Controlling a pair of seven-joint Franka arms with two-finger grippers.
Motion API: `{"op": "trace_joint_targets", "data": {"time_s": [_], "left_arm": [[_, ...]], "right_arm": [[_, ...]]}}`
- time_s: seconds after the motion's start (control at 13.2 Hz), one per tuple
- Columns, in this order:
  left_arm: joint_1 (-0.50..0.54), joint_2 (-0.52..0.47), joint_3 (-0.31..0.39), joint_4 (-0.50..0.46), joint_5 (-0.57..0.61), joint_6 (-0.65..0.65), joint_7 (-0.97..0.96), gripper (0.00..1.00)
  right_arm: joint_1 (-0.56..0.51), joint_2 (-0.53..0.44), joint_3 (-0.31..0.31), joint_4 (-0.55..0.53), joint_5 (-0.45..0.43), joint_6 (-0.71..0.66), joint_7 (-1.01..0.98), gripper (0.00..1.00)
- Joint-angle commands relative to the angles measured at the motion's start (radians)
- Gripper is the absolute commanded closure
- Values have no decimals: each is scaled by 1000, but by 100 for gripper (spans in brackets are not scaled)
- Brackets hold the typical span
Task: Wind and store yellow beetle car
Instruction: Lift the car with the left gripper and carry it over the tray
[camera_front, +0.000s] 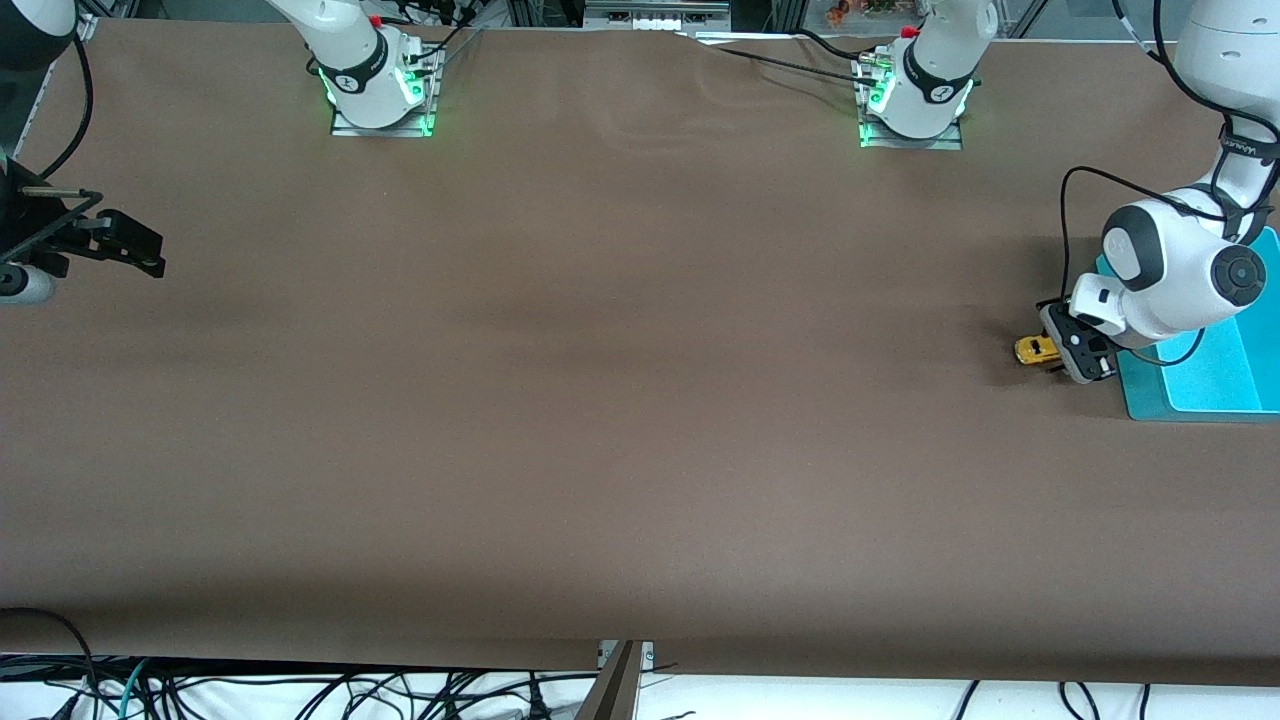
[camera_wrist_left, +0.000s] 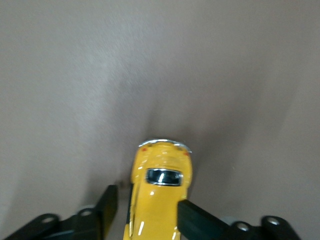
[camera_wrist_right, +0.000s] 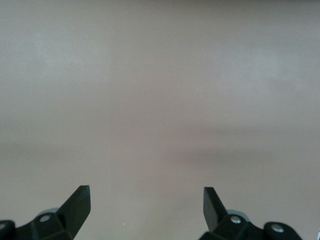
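Note:
The yellow beetle car (camera_front: 1035, 349) stands on the brown table at the left arm's end, right beside a teal bin. My left gripper (camera_front: 1056, 356) is down at the table with the car between its fingers. In the left wrist view the yellow beetle car (camera_wrist_left: 160, 197) fills the gap of the left gripper (camera_wrist_left: 147, 201): one finger (camera_wrist_left: 192, 217) touches its side, while the other finger (camera_wrist_left: 107, 205) stands a narrow gap off. My right gripper (camera_front: 158, 255) waits at the right arm's end of the table, and in its wrist view the right gripper (camera_wrist_right: 146, 194) is open over bare table.
The teal bin (camera_front: 1205, 385) lies at the table's edge under the left arm's wrist. Both arm bases (camera_front: 380, 85) (camera_front: 915, 100) stand along the table's edge farthest from the front camera. Cables hang below the near edge.

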Motion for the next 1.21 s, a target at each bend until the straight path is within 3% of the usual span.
{"op": "trace_joint_targets", "data": {"time_s": [0.0,0.3,0.45,0.53,0.61,0.68,0.83,0.98,1.13], "left_arm": [[-5,-32,-15,60,-3,-57,14,85],[-46,-37,-31,320,-3,-459,-63,85],[-60,-18,-31,347,-3,-507,-86,82],[-58,5,-28,349,-3,-495,-89,66],[-52,21,-27,339,-3,-455,-89,7],[-45,32,-27,304,-2,-396,-82,0],[-29,35,-25,239,-2,-302,-79,0],[-2,26,-25,115,0,-140,-72,0],[14,16,-22,60,1,-102,-72,0]], "right_arm": [[-20,-28,2,-51,16,-8,12,0],[-22,-32,3,-76,18,-8,4,0],[-20,-21,2,-65,29,-17,4,0],[-22,-18,2,-53,30,-21,6,0],[-20,-10,2,-41,33,-23,6,0],[-22,-10,2,-41,33,-23,6,0],[-24,-9,2,-39,33,-21,6,0],[-22,-6,2,-38,33,-23,4,0],[-20,-4,2,-38,33,-23,4,0]]}}
